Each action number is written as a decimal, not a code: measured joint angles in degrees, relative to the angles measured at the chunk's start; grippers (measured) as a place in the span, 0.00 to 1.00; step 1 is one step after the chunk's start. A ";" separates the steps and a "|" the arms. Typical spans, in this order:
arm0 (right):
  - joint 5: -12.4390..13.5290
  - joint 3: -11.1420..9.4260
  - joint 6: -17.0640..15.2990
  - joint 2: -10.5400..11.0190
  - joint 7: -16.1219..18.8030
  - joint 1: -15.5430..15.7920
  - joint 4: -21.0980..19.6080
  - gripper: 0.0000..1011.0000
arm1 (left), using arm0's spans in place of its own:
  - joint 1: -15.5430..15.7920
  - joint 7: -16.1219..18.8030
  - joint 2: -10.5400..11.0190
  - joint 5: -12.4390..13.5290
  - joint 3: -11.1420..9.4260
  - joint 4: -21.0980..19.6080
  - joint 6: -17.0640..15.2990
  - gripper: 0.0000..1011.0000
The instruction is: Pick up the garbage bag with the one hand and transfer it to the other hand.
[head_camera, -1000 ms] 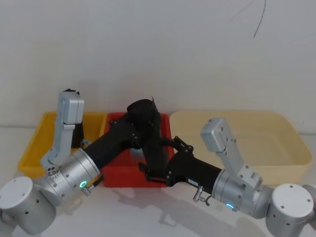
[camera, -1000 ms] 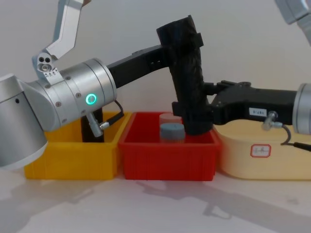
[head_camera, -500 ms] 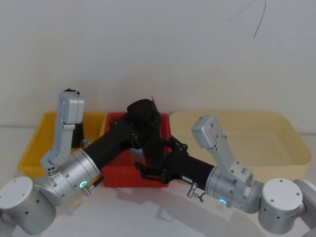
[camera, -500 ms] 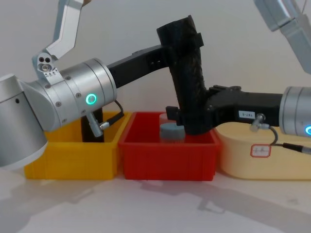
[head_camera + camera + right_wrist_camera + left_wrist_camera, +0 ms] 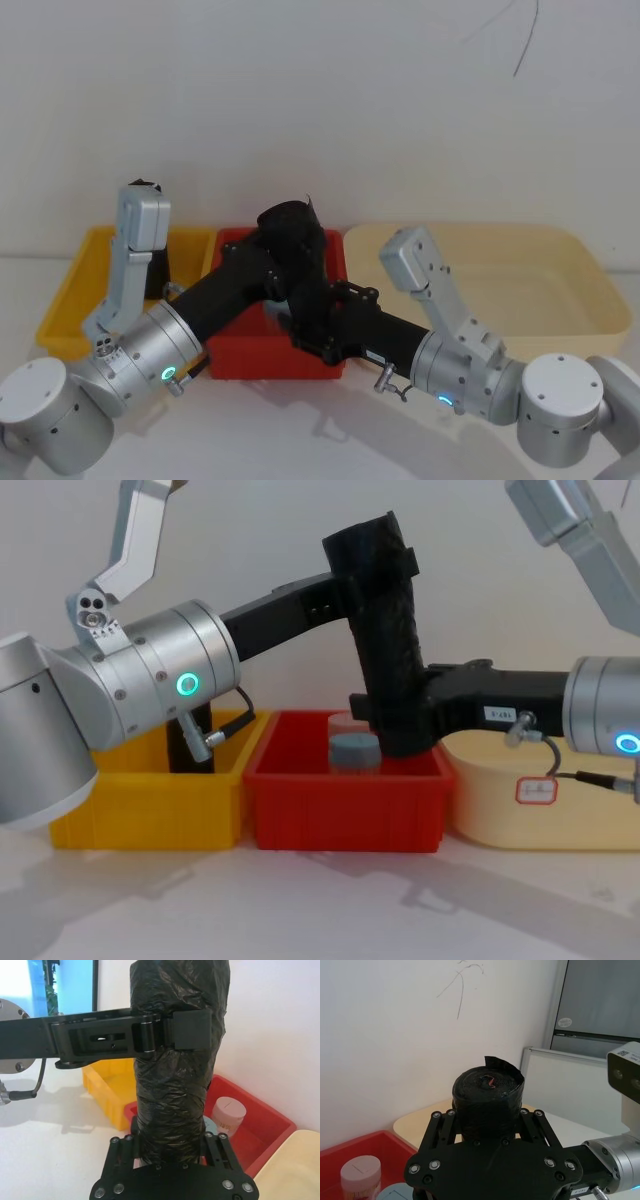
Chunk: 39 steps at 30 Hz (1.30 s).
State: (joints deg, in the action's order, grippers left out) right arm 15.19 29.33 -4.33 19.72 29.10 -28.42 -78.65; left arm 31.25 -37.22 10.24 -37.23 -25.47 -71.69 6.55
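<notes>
Bins, 3 in a row before me: the yellow bin (image 5: 70, 290) at my left, a black twin roll (image 5: 190, 742) standing in it. Now my left gripper (image 5: 385, 570), reaching in from that side, is clamped on the upper end of the garbage bag (image 5: 388, 650). The bag stands nearly upright in the air over the red bin (image 5: 340, 805), its lower end near the blue-lidded jar (image 5: 354, 750). Lower down, my right gripper (image 5: 400, 715) comes in from the right and is closing round the bag's lower part. Just 1 grip on the roll yet! The beige bin (image 5: 560, 270) sits far right.
</notes>
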 joint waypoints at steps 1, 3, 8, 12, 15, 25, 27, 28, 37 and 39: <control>0.09 -0.03 -0.07 -0.04 -0.01 -0.03 0.02 0.62 | 0.00 0.00 0.00 0.00 0.00 0.00 0.00 0.48; 0.22 -0.07 -0.11 -0.09 -0.02 -0.04 0.02 0.56 | 0.00 0.00 0.00 -0.01 0.00 0.00 0.01 0.48; 0.71 -0.25 -0.19 -0.13 -0.06 -0.05 -0.06 0.54 | 0.00 0.00 0.00 -0.02 0.00 -0.01 0.02 0.48; 1.17 -0.49 -0.24 0.01 -0.19 -0.05 -0.56 0.54 | 0.00 0.00 0.00 -0.02 -0.01 -0.01 0.01 0.56; 1.34 -0.67 -0.28 0.22 -0.27 -0.05 -0.83 0.54 | 0.00 0.00 0.00 -0.01 -0.01 -0.01 0.00 0.64; 2.22 -2.69 -0.90 2.01 -0.98 -0.23 -1.39 0.54 | 0.00 0.00 0.00 0.00 0.00 0.01 -0.01 0.93; 2.34 -3.14 -1.03 2.37 -1.07 -0.37 -1.18 0.54 | 0.00 0.00 0.00 0.00 0.00 0.01 -0.01 0.97; 2.43 -3.64 -1.20 2.76 -1.20 -0.57 -0.87 0.54 | 0.00 0.00 0.00 0.00 0.00 0.01 -0.01 0.99; 2.52 -6.25 -2.17 4.96 -2.00 -2.21 1.76 0.54 | 0.00 0.00 0.00 0.00 0.00 0.00 0.00 0.99; 2.37 -6.95 -2.55 5.62 -2.34 -2.83 2.74 0.54 | 0.00 0.00 0.00 0.00 0.00 0.00 -0.01 0.99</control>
State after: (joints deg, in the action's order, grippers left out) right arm 17.56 22.38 -6.89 25.34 26.76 -31.26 -75.90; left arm 31.25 -37.22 10.24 -37.23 -25.47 -71.69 6.54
